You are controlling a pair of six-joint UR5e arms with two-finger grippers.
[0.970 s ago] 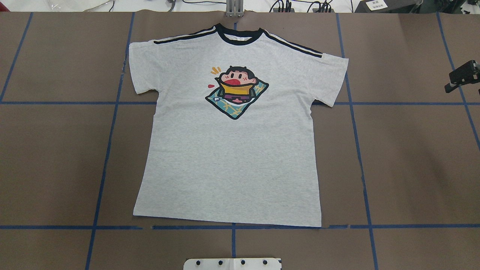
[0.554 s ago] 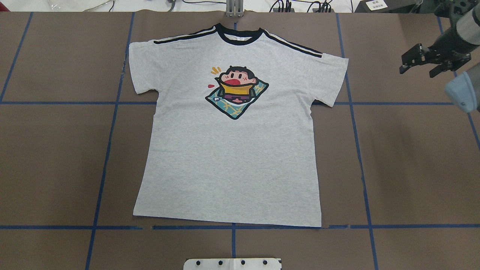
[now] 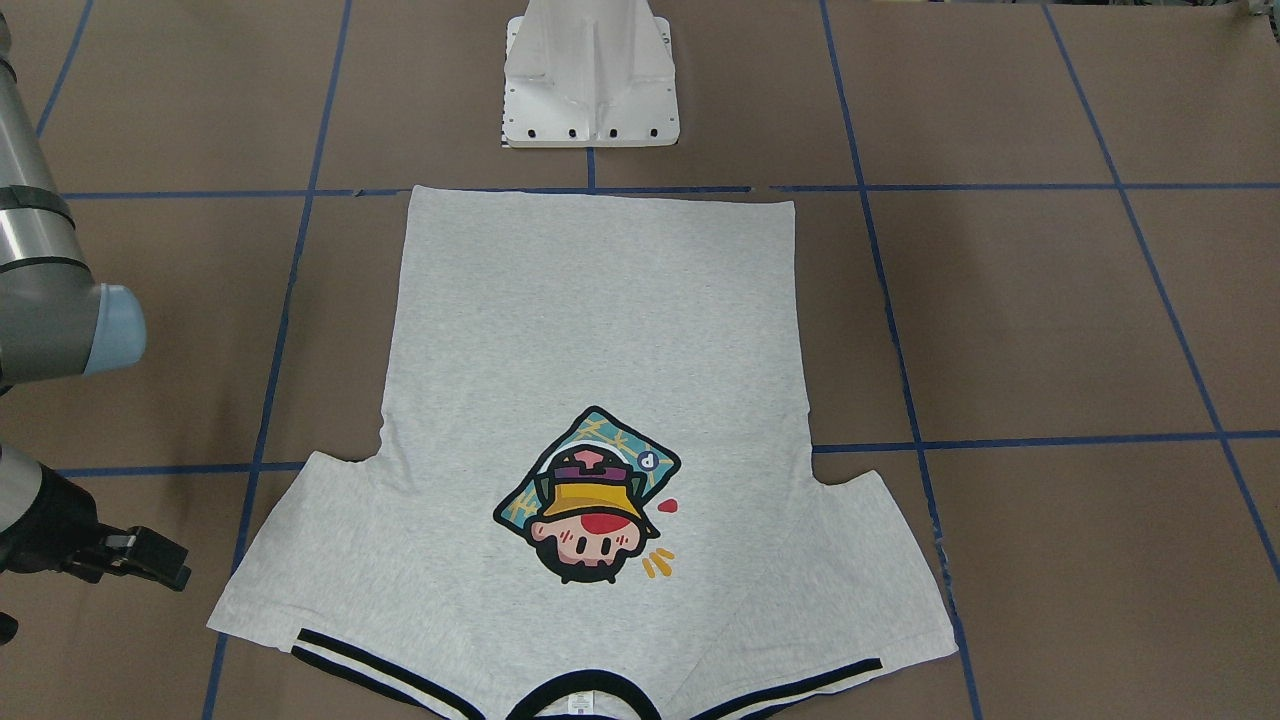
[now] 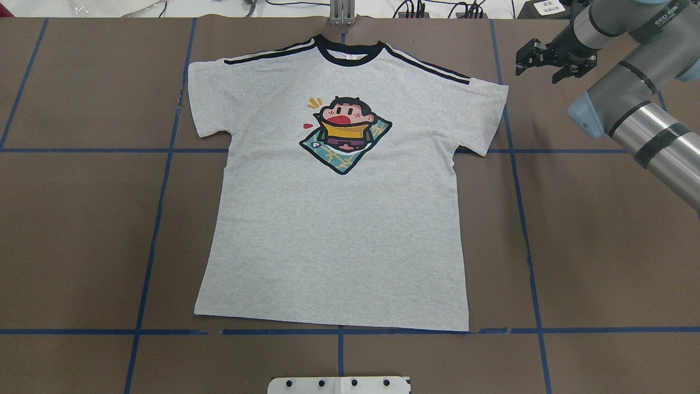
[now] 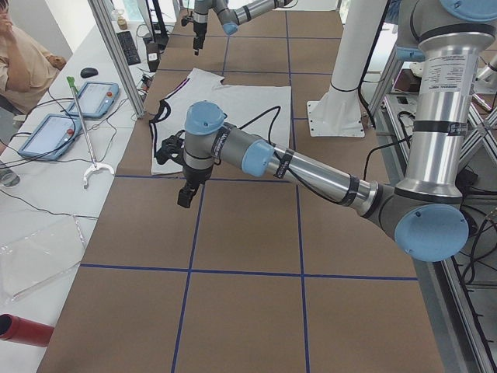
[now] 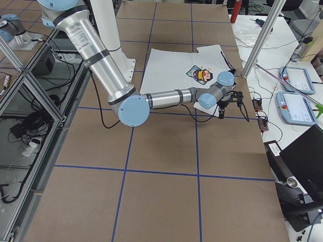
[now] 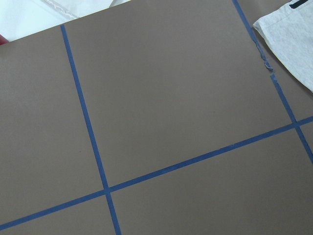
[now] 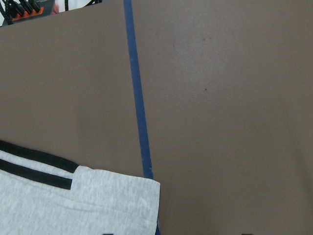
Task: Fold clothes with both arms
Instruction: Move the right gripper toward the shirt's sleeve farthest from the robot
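Across the middle of the desk [image 4: 82, 219] lies the grey T-shirt [image 4: 339, 235], spread flat with its front up. Its black collar [image 4: 346, 54] sits close to the far edge, the one away from the robot. Its hem lies toward the near edge, a little short of the white base [image 3: 590, 80]. Both short sleeves are laid out to the sides, and the cartoon print [image 4: 344, 134] of a black-haired figure in yellow clothing shows on the chest. Blue tape [image 4: 158, 219] marks the brown surface into squares.

Over the right end of the desk the right arm [image 4: 645, 126] reaches toward the far right corner. Its tool [image 4: 538, 64] is near the sleeve [image 4: 486, 109] on that side but apart from it, and seems to hang clear of the surface. Its fingers are spread with nothing between them. From that wrist you look down on the sleeve's corner with its two black stripes, a tape line running right beside it.

Over the left end, the left arm [image 5: 311, 167] stretches out high. Its tool [image 5: 185, 198] points down at bare brown desk, well short of the shirt. I only catch it from the side, so I cannot tell whether its fingers are apart or together. The view from that wrist has just the tip of the other sleeve in its upper corner.

Past the far edge a person [image 5: 23, 62] sits beside two tablets [image 5: 93, 97].
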